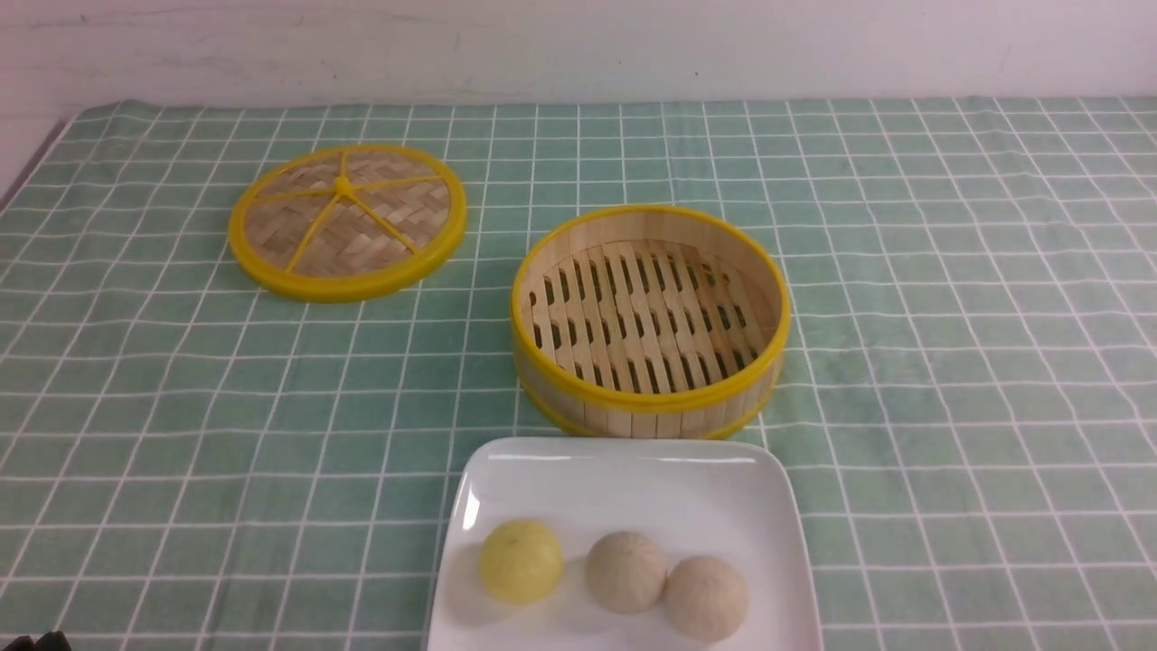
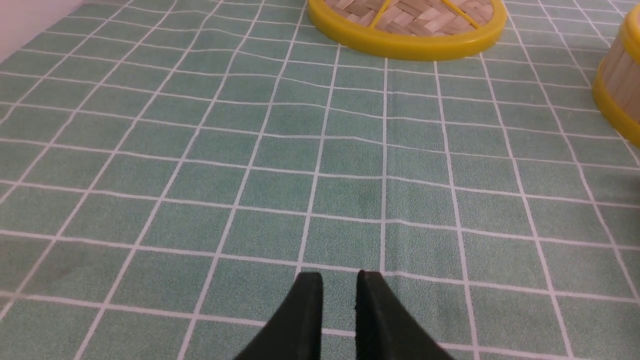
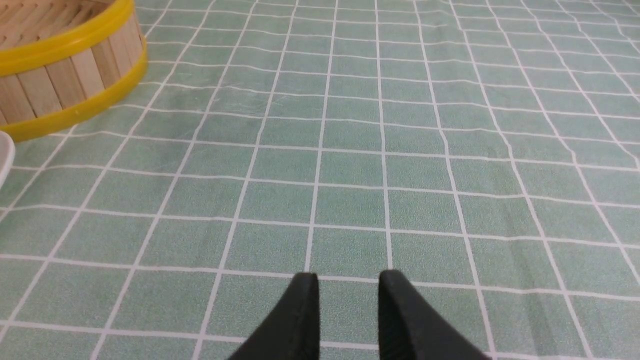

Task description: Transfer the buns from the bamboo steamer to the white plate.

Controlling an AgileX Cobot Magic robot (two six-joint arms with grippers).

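The bamboo steamer [image 1: 651, 316] stands empty in the middle of the cloth, its slatted floor bare. Just in front of it lies the white plate [image 1: 633, 488] with three buns on it: a pale yellow bun [image 1: 520, 561] and two beige buns [image 1: 625, 571] [image 1: 707, 598], which touch each other. My left gripper [image 2: 340, 280] hovers low over bare cloth, its fingers nearly together and holding nothing. My right gripper [image 3: 348, 280] is likewise over bare cloth, with a narrow gap and nothing in it. Neither gripper shows in the front view.
The flat woven lid [image 1: 348, 221] with the yellow rim lies at the back left, also seen from the left wrist as the lid [image 2: 405, 25]. The steamer wall [image 3: 65, 75] and a sliver of the plate edge [image 3: 2, 155] show in the right wrist view. Green checked cloth covers the table.
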